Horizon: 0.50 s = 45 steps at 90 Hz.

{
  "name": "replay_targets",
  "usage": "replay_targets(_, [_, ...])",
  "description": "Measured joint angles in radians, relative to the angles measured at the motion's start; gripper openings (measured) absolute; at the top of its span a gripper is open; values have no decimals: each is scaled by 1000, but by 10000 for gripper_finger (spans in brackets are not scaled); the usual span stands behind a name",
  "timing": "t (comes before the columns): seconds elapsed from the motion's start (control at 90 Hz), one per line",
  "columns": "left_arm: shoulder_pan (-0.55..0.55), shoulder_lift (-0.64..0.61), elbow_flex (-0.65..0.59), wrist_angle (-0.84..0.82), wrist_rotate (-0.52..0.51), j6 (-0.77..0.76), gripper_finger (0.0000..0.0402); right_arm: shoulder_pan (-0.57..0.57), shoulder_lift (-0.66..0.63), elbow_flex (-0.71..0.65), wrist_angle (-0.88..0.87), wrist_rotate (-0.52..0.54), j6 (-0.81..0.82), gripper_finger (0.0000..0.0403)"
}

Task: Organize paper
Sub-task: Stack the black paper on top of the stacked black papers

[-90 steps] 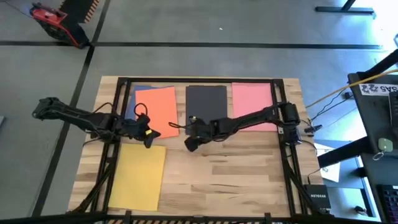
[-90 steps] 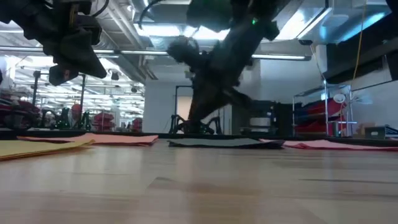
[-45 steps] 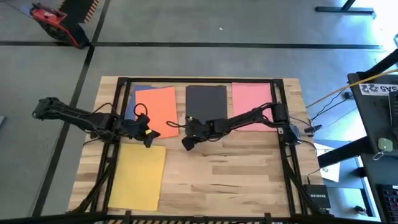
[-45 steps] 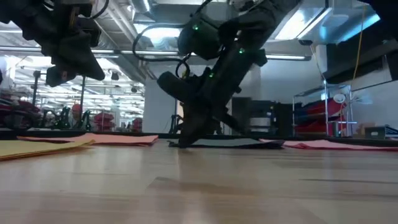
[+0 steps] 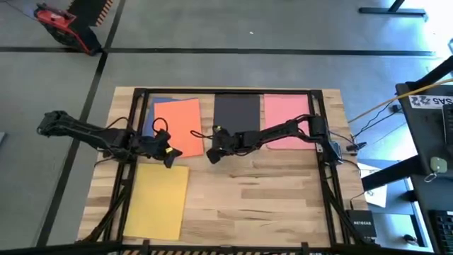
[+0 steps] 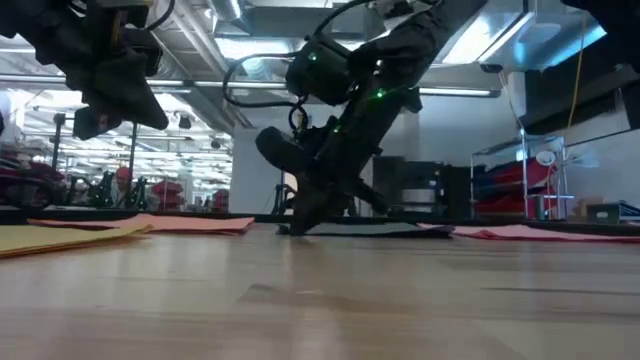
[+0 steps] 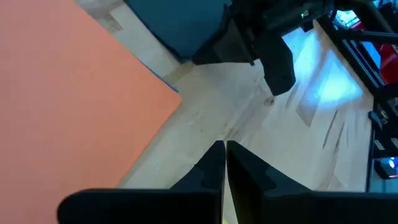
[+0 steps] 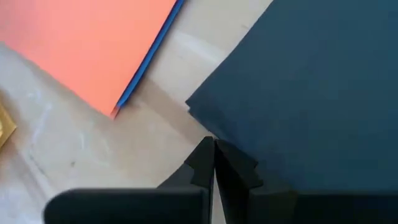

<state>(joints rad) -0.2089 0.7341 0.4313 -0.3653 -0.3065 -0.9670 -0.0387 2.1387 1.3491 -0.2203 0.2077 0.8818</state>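
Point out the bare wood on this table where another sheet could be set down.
Bare wood lies right of the yellow sheet, in front of the black sheet and pink sheet. It is crowded around the orange sheet, where the left gripper and right gripper meet.

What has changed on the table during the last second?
The right tool came down beside the near left corner of the black rectangular paper sheet, fingers shut, and that sheet slid toward the table's far edge. The left tool stayed shut above the gap between the orange paper sheet and the yellow paper sheet. The pink paper sheet did not move.
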Motion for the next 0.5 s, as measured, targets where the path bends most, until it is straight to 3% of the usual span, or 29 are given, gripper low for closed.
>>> replay_targets(0.5, [0, 0, 0, 0, 0, -3, 0, 16, 2, -3, 37, -26, -29, 0])
